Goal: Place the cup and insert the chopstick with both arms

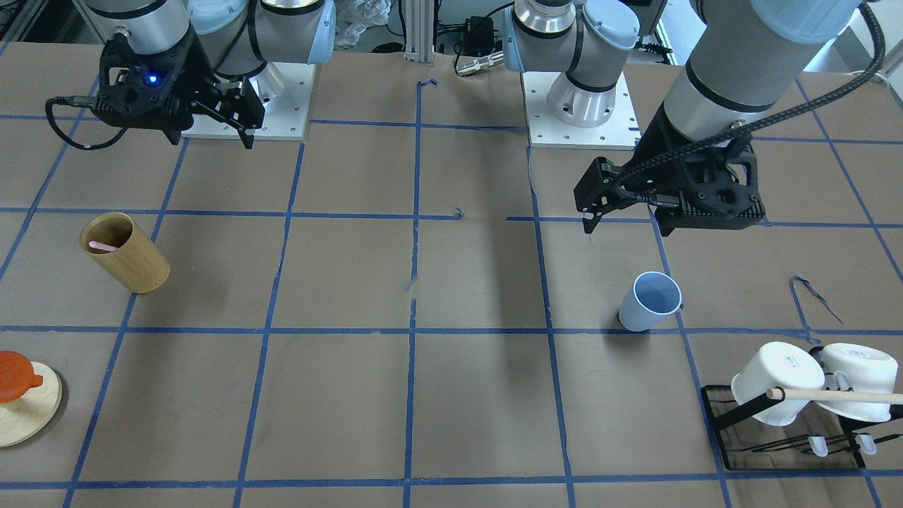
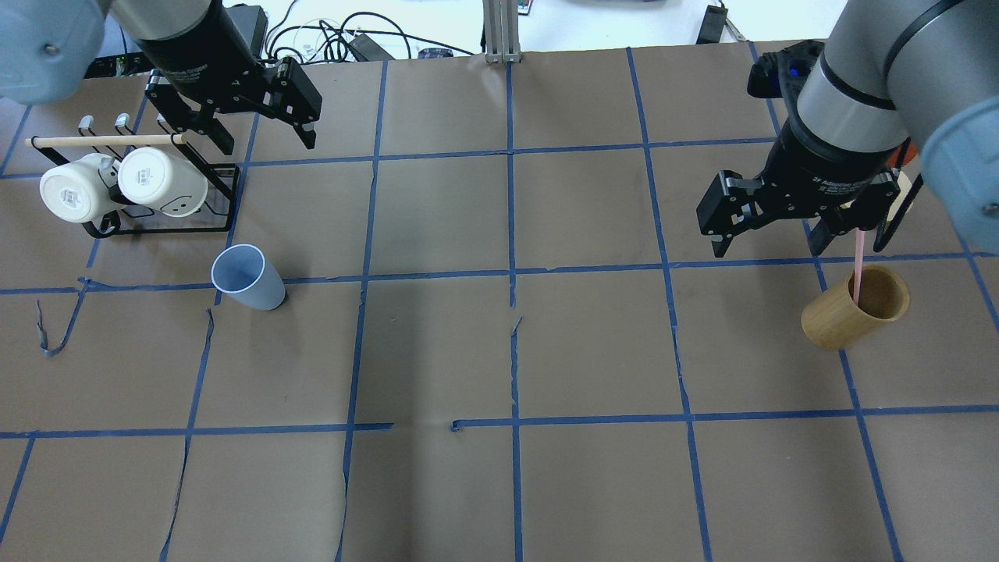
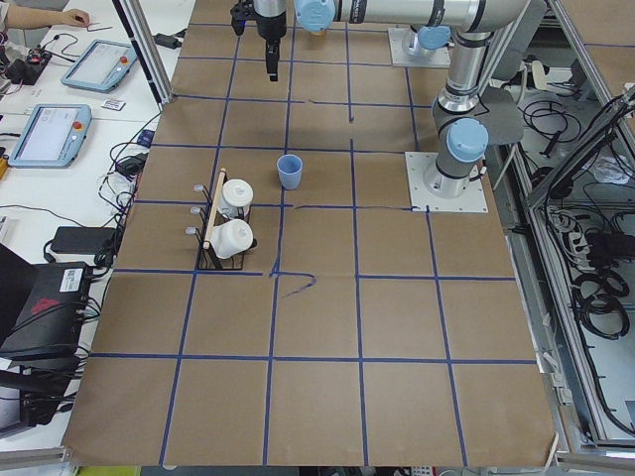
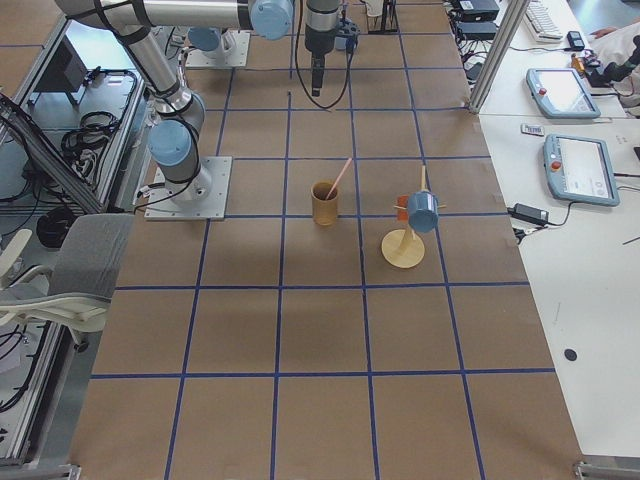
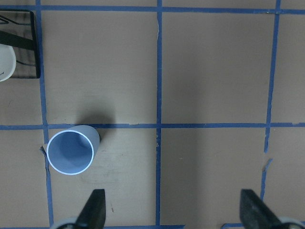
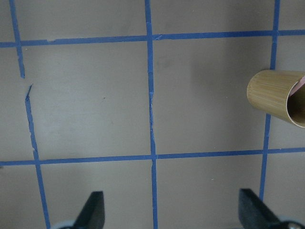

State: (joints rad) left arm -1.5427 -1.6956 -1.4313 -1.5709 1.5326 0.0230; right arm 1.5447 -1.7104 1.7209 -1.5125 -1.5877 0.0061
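Note:
The light-blue cup [image 2: 248,277] stands upright on the brown paper on the robot's left side; it also shows in the front view [image 1: 649,302] and the left wrist view [image 5: 70,151]. My left gripper [image 2: 268,145] is open and empty, raised above and beyond the cup, near the mug rack. A pink chopstick [image 2: 858,265] leans inside a tan bamboo cylinder [image 2: 855,316] on the right side. My right gripper [image 2: 769,246] is open and empty, hovering above and just left of the cylinder. In the right wrist view the cylinder [image 6: 276,98] sits at the right edge.
A black rack [image 2: 168,226] with two white mugs and a wooden dowel [image 2: 101,140] stands at the far left, close to the left gripper. A round wooden stand [image 1: 28,413] with an orange piece sits beyond the bamboo cylinder. Blue tape lines grid the paper.

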